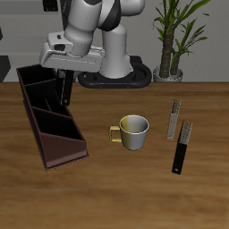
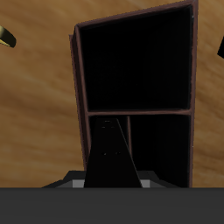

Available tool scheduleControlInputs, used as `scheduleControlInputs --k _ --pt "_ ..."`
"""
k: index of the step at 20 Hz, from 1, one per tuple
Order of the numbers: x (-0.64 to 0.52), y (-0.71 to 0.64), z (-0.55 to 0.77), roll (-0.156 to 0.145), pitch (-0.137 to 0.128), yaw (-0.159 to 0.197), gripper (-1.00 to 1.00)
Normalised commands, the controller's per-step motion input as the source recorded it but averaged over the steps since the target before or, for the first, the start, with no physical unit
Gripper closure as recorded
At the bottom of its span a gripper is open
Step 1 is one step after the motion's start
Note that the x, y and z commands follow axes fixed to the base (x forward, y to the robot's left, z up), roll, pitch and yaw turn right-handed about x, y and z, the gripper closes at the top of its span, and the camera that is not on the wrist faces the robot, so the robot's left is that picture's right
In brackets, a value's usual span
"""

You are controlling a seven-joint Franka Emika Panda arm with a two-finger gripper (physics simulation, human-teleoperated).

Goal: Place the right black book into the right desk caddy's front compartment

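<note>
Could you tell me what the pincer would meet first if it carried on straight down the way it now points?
The pincer, holding the right black book, points into the right desk caddy. The book's lower edge would probably meet a compartment's black floor first, though depth is unclear.

Table [image 1: 134, 192] reads as warm brown wood, visible grain, matt-to-satin finish. Right desk caddy [image 1: 63, 154] has maroon-brown walls, smooth, slight sheen like painted wood or plastic; inside flat matt black in the wrist view [image 2: 131, 66]. Right black book [image 2: 111, 157] plain matt black cover, texture hard to judge since it blends into the dark caddy interior. Mug [image 1: 134, 131], at 3 o'clock from the caddy, looks metallic or glazed, glossy pale body with gold-yellow handle. Slim black book [image 1: 182, 152] matt with speckled grey end; small grey book [image 1: 173, 119] dull grey. Robot arm [image 1: 94, 22] glossy white plastic shell, black base.
</note>
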Motion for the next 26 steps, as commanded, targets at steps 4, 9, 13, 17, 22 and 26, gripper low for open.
scheduleControlInputs --k 4,9,13,17,22,26 --pt "0.05 -0.05 -0.14 -0.003 0.016 -0.015 1.00" --pt "0.04 -0.03 -0.19 0.001 0.032 -0.019 1.00" --pt "0.02 0.02 -0.11 0.002 0.017 -0.002 1.00" --pt "0.01 -0.07 -0.14 -0.011 0.017 -0.013 1.00" --pt "0.02 -0.14 -0.16 -0.020 0.025 -0.022 1.00" --pt "0.01 -0.12 -0.17 -0.008 0.031 -0.014 1.00"
